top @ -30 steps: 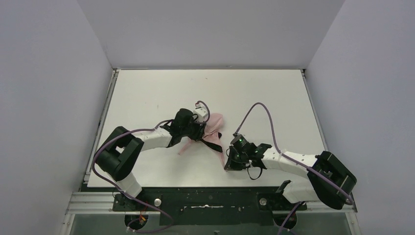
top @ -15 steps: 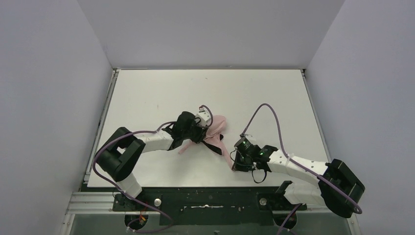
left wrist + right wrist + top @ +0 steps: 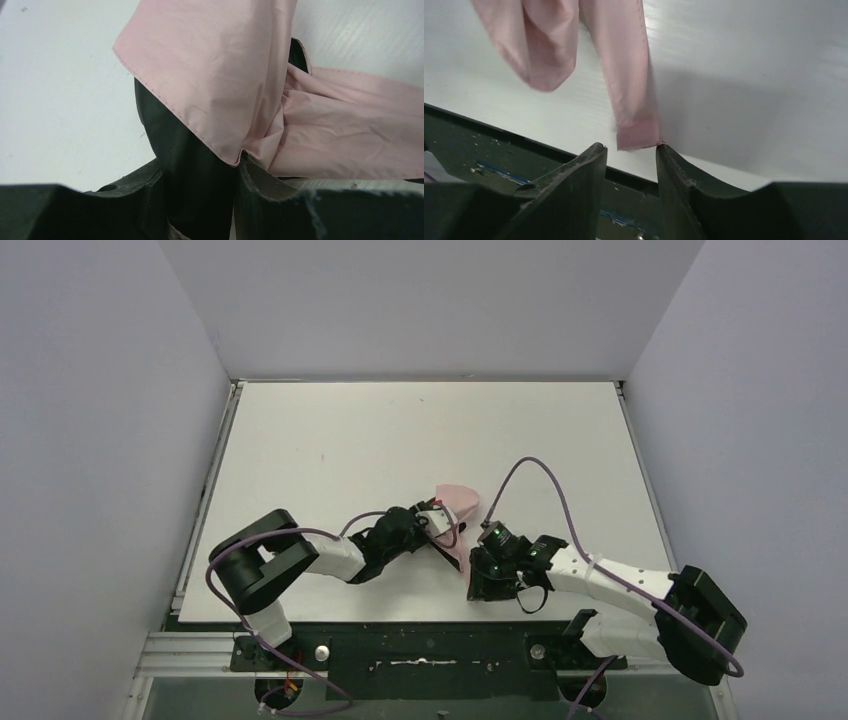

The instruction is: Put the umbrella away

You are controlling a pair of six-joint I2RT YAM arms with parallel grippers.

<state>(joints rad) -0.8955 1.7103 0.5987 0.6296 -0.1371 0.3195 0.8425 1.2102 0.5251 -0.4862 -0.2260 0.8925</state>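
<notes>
The umbrella (image 3: 458, 502) lies collapsed and loose on the tabletop (image 3: 330, 440), toward six o'clock of centre. The left tool (image 3: 200, 165), at its eight o'clock, pinches black-lined canopy folds. The right tool (image 3: 630, 150), at four o'clock, stands spread, with the pink strap (image 3: 636, 132) end at its tips, unclamped. Recommendation: keep the folds held firm and centre the strap between the tips before closing.
</notes>
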